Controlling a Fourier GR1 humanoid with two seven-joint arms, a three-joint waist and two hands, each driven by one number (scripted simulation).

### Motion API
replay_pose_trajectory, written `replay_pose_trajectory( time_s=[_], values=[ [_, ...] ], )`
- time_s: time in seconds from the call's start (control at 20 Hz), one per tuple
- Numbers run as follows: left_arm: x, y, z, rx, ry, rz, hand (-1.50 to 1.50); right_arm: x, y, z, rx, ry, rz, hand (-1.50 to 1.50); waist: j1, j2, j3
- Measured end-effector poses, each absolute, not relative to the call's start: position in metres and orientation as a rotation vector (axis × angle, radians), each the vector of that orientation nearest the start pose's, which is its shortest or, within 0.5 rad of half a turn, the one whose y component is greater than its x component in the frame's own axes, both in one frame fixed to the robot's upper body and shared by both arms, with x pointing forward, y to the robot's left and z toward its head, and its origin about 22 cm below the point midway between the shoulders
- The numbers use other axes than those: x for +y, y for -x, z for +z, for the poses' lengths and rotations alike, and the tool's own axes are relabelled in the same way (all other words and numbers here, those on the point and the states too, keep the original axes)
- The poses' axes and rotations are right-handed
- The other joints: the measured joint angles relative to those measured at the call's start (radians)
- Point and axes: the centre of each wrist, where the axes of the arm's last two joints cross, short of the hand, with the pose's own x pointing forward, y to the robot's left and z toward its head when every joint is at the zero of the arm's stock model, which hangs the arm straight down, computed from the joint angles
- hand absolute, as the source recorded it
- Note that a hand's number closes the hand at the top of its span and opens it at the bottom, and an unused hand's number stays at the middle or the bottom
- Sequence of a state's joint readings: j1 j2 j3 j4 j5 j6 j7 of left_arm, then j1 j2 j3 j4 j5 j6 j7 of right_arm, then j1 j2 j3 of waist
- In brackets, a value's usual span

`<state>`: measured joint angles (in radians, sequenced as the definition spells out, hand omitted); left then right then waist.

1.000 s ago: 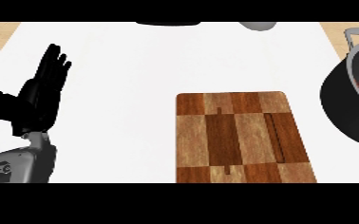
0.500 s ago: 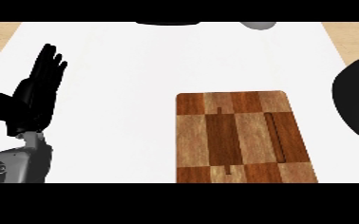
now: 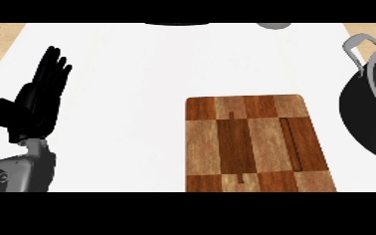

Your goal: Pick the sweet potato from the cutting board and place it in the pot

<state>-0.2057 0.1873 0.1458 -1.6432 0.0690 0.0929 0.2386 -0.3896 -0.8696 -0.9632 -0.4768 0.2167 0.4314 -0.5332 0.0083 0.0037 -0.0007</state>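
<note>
1 wooden cutting board [image 3: 253, 142] lies on the white counter [image 3: 147, 69]; left robot hand [image 3: 40, 99] rests, fingers straight and apart.

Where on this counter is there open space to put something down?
The white counter is bare between the left hand and the cutting board, and above the board. The board's top is bare too. It is tighter at the right, where the pot sits.
</note>
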Motion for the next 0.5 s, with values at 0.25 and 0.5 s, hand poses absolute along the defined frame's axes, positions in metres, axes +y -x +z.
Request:
replay_pose_trajectory(
  time_s=[0.25, 0.5],
  values=[
    [0.283, -0.286, 0.090, -1.619, -0.180, 0.072, 0.00, -0.621, -0.166, 0.097, -1.664, 0.666, -0.166, -1.50, 0.004, 0.002, 0.004],
    [0.282, -0.287, 0.085, -1.617, -0.184, 0.070, 0.00, -0.629, -0.148, 0.098, -1.624, 0.689, -0.160, -1.50, 0.004, 0.003, 0.005]
  ],
)
